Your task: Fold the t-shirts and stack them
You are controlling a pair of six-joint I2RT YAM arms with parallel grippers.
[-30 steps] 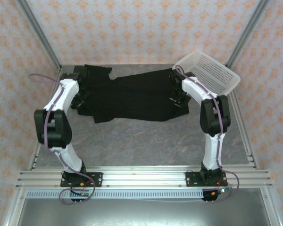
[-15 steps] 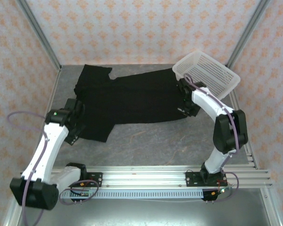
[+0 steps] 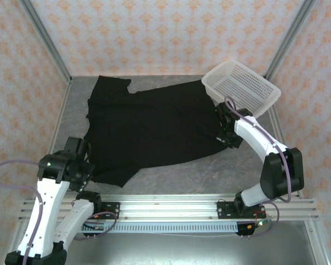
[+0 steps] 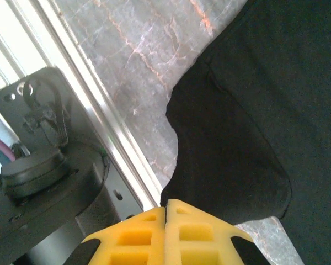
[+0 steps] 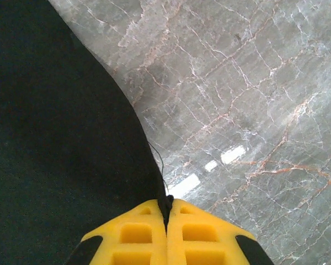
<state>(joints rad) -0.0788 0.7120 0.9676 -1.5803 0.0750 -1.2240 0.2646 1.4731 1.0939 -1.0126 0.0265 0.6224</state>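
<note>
Looking at 1 black t-shirt (image 3: pixel 154 124), plain side up, spread wide over the grey marble table (image 3: pixel 176 171), from the far-left corner across to right of centre. Noting 1 sleeve bunched at far left and the near-left corner lying close to the near rail (image 3: pixel 171 205). Finding the left gripper (image 3: pixel 84 163) low at near left, clamped on that near-left corner. From the left wrist: yellow fingers (image 4: pixel 135 240) pressed together, black cloth running straight into the seam at their tips, rail and a dark arm base just to the left. Finding the right gripper (image 3: pixel 227 138) at the shirt's right edge, near side of the white mesh basket (image 3: pixel 267 91) and just apart from it. From the right wrist: yellow fingers (image 5: pixel 201 237) together, pinching the cloth edge, 1 loose thread curling at the tips, bare marble to the right, shirt filling the left. Seeing the basket tilted at the far-right corner, with the shirt's far-right edge reaching just under its near-left rim. Cloth mostly flat between the 2 grips, with slight wrinkles near the left one.
</note>
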